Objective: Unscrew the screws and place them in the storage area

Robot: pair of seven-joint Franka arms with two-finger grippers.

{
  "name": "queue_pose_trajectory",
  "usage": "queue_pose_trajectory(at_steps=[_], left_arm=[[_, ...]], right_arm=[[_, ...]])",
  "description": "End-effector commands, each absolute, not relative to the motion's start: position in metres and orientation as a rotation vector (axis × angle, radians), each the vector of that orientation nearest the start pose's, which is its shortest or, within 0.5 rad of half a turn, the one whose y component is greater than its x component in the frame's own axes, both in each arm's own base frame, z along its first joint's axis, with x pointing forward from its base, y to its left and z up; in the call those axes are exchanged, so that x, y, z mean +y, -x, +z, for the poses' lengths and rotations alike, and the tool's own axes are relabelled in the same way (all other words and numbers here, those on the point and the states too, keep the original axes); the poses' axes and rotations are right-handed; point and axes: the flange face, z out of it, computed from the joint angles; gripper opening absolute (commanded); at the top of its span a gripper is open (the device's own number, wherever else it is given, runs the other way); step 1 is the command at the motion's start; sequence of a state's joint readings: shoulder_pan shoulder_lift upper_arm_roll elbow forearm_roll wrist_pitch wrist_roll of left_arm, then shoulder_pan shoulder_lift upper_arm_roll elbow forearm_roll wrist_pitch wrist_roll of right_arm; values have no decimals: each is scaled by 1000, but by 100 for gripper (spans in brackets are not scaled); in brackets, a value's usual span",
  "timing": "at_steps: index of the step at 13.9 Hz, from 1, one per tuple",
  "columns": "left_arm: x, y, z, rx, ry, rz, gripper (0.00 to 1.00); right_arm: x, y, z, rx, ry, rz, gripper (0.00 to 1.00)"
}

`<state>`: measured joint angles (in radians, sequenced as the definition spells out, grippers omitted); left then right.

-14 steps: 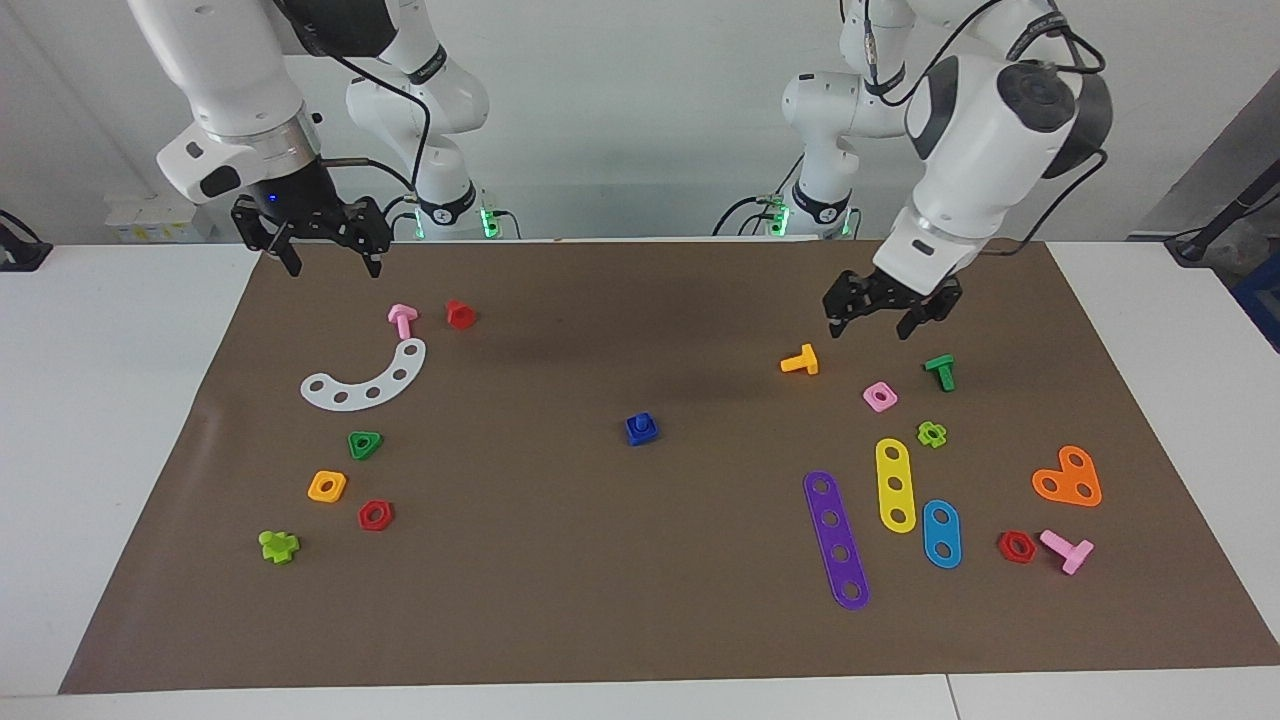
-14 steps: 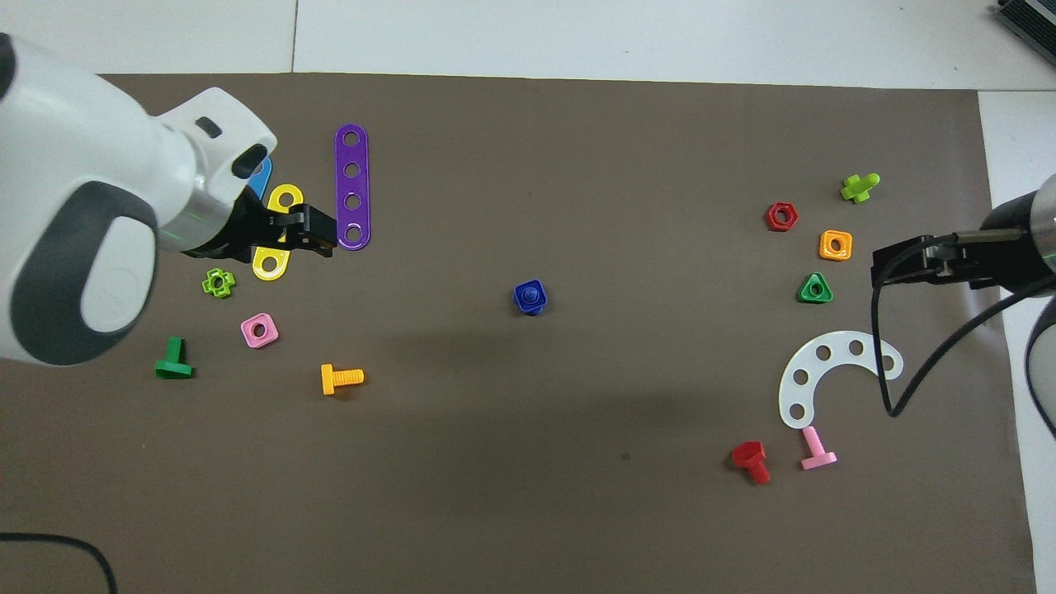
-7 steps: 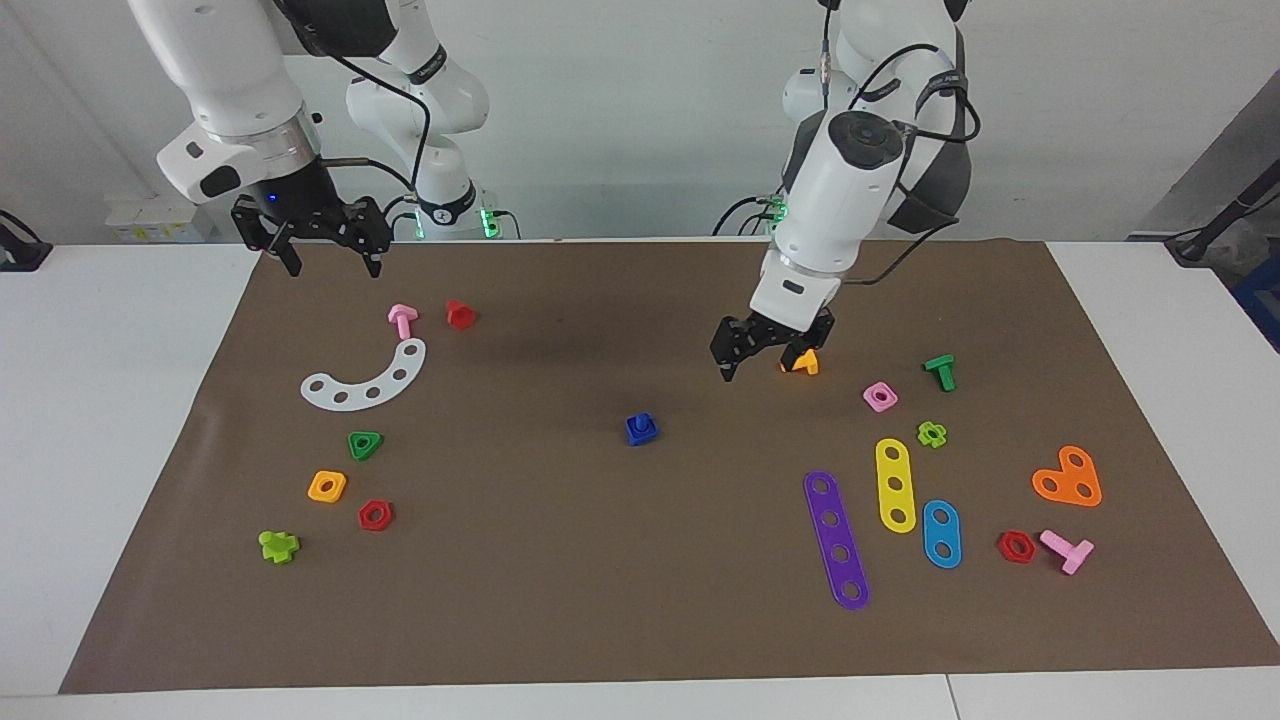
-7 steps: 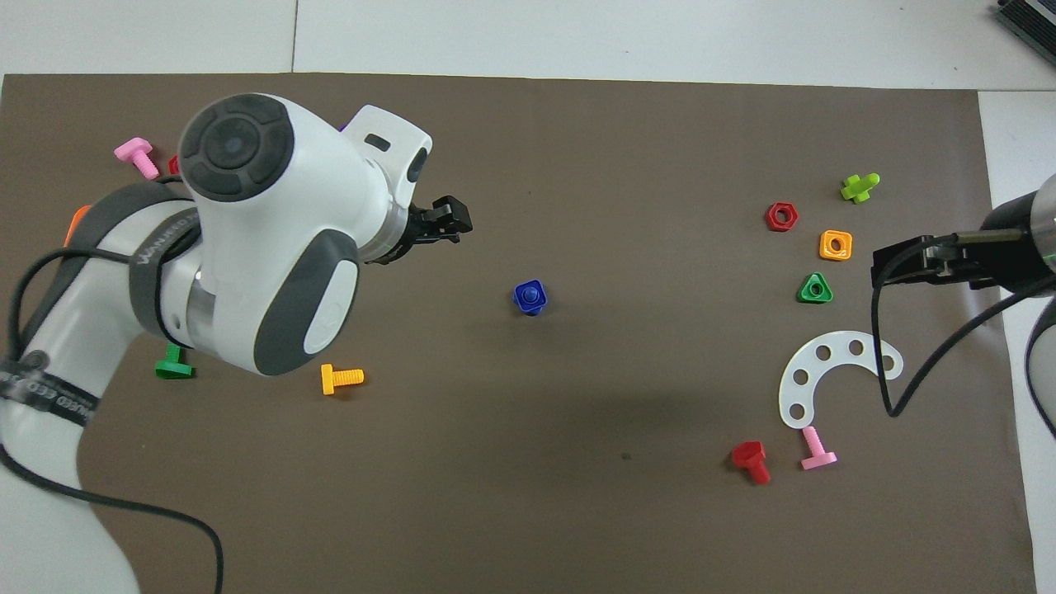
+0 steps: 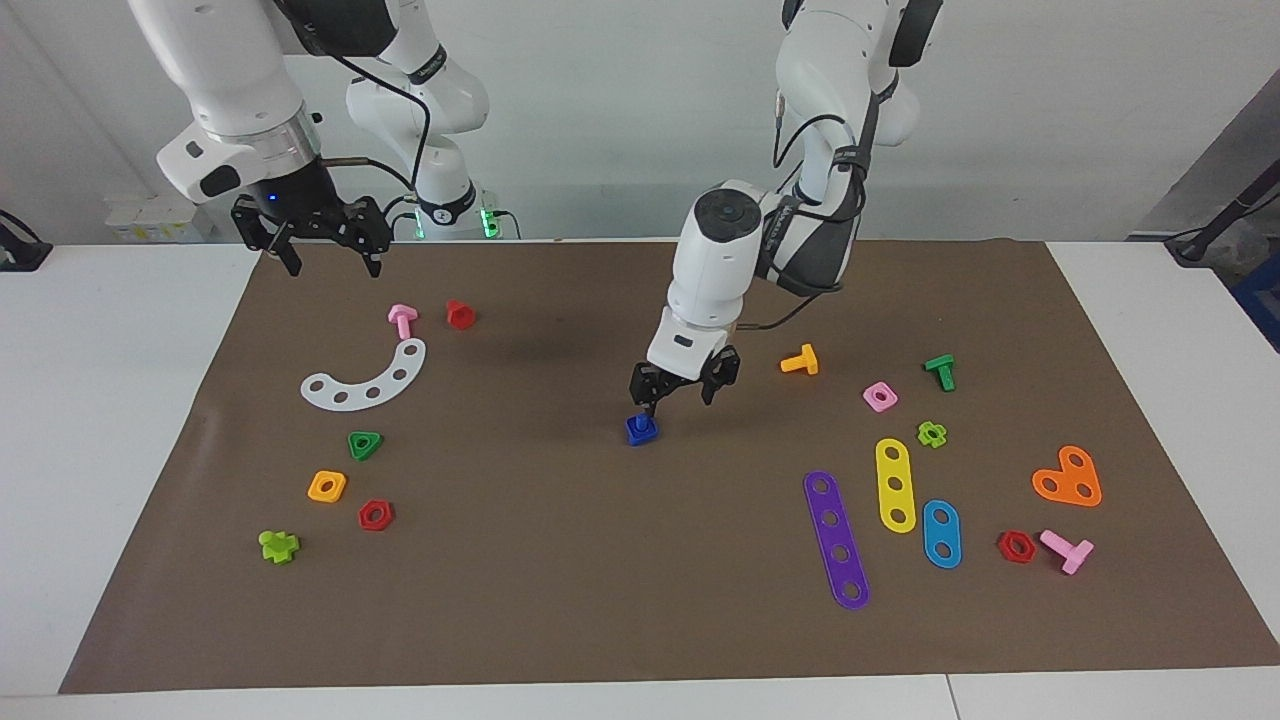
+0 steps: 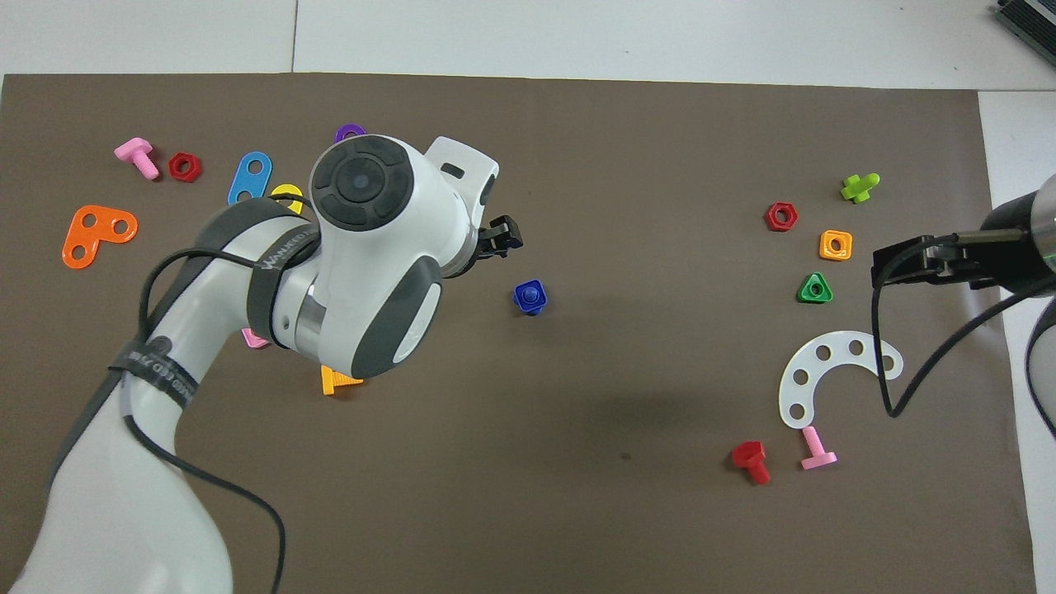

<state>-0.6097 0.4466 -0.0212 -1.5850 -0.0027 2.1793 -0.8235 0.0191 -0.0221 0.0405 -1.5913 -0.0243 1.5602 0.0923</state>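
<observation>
A small blue screw (image 5: 640, 424) sits in a blue square nut (image 5: 642, 432) at the middle of the brown mat; the pair also shows in the overhead view (image 6: 529, 296). My left gripper (image 5: 677, 397) is open and hangs above the blue pair, a little toward the left arm's end, with its fingertips still well clear of it. In the overhead view only its black tip (image 6: 502, 238) shows past the arm. The storage area lies around the white curved strip (image 5: 365, 378) (image 6: 829, 375). My right gripper (image 5: 320, 238) (image 6: 899, 260) waits open over the mat's edge beside that strip.
Around the white strip lie a pink screw (image 5: 402, 320), a red screw (image 5: 460, 314), a green triangular nut (image 5: 365, 445), an orange nut (image 5: 327, 486) and a red hex nut (image 5: 375, 515). Toward the left arm's end lie an orange screw (image 5: 800, 361), a purple strip (image 5: 836, 540) and a yellow strip (image 5: 895, 485).
My left arm has swung from over the parts at its own end to the middle of the mat and come down over the blue pair. The right arm has not moved.
</observation>
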Motion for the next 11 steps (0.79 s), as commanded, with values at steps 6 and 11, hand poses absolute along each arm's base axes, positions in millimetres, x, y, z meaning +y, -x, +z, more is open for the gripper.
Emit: queue_pose_trajectory(at_steps=[6,11], left_arm=[[-434,-533,322,-162,3222,-286,86],[-443,-523,318,-129,3224,-279,72]], right_arm=[[23,-539,627,92,3165,2,100],[24,-539,626,87,3166,4,100]])
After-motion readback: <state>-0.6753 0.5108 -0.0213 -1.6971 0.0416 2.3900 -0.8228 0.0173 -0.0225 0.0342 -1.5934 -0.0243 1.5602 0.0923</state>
